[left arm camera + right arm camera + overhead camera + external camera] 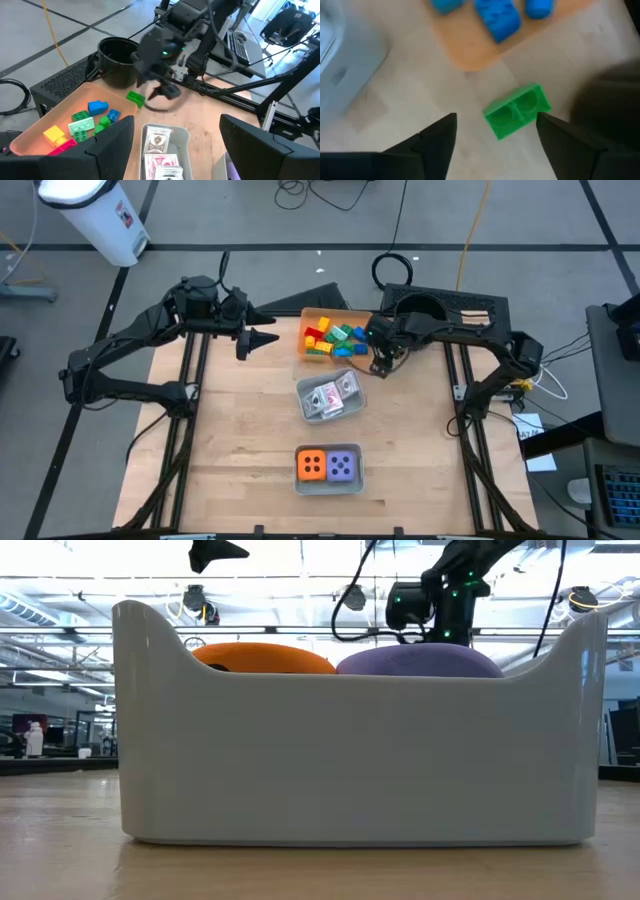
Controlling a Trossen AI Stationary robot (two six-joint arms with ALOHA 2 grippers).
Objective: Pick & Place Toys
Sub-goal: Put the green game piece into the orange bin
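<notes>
My left claw [268,326] is up in the air at the back left of the table [240,440], just left of the orange tray [318,315]. Its two fingers are spread wide, and there is nothing in them.

The orange tray is next. It holds little bricks [330,340] in red, yellow, green and blue. Near it, more toward the middle of the table, is a clear grey tray [305,390] with the small cards [330,398] lying inside. At the front of the table is another grey tray [352,483]. The orange dice [312,466] and the purple dice [343,467] sit in it, side by side and touching.

One green brick [517,110] is not in a tray. It lies flat on the wood, just past the right corner of the orange tray, with its hollow underside facing up.

My right claw [381,367] hangs right over that green brick. Its fingers are wide apart, one on each side of the brick, and they do not touch it. A black pot [117,55] stands just behind.
</notes>
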